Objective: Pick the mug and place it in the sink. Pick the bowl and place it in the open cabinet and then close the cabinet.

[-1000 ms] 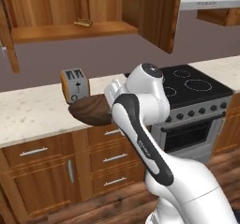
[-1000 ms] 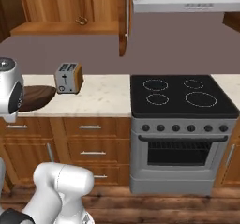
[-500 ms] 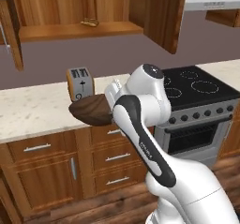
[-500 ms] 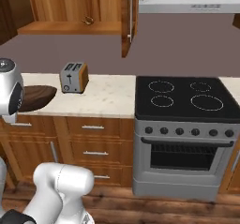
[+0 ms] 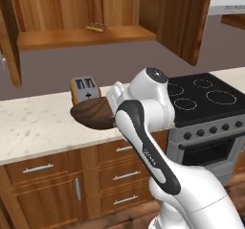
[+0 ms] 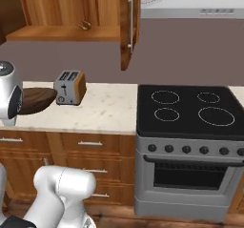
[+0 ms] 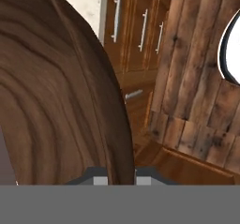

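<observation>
A: What is nearest to the camera?

B: The white arm (image 5: 143,142). It rises from the near right in the left base view and bends toward the bench (image 5: 33,127). The jaws are clenched on the rim of the bowl (image 5: 93,113); in the hand view the rim (image 7: 117,143) runs between the two fingertips at the bottom.

A: Where exactly is the bowl?

B: It is lifted above the front part of the bench, held on its edge, tilted, just in front of the toaster (image 5: 85,89). In the right base view the bowl (image 6: 38,99) is seen to the left of the toaster (image 6: 70,86), beside the arm. I cannot tell if it touches the toaster.

A: And under it?

B: Wooden drawers (image 5: 119,175) with silver handles, below the bench. In the hand view the same drawers (image 7: 140,31) and the wooden floor (image 7: 197,101) are seen past the bowl.

A: What is to the right?

B: A stove (image 6: 190,112) with a black top, beside the bench.

A: And farther, above?

B: The cabinet (image 5: 86,36) on the far wall. It is open, its right door (image 5: 184,17) swung out toward us. On its shelf lies a small light object (image 5: 97,27); I cannot tell what it is. Over the stove there is a grey hood (image 6: 190,5).
</observation>
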### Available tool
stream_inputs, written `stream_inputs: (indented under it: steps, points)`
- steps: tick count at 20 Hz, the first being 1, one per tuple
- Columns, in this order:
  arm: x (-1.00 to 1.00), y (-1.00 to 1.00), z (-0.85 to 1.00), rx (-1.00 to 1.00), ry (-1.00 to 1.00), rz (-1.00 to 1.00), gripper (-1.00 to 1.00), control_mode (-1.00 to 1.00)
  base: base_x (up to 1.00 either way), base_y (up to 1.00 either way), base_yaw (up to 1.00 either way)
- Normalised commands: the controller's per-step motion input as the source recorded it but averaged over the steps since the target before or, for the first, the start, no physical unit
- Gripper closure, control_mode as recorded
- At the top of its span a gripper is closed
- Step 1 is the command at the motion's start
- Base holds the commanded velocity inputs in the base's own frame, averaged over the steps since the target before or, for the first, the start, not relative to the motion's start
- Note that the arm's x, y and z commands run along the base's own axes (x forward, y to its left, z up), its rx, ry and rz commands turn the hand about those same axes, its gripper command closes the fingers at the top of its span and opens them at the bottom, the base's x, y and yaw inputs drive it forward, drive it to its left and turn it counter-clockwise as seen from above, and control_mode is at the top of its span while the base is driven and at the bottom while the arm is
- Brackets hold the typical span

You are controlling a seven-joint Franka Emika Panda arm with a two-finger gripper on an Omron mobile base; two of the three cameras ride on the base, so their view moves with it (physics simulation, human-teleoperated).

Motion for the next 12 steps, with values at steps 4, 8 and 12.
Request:
stream_inputs:
  steps: [4,8,12]
  points:
    - [0.0,0.0,0.0,0.0,0.0,0.0,1.0,1.0,0.67,0.15,0.0]
    - [0.0,0.0,0.0,0.0,0.0,0.0,1.0,1.0,0.74,0.25,0.0]
    - [0.0,0.0,0.0,0.0,0.0,0.0,1.0,1.0,0.57,0.42,0.0]
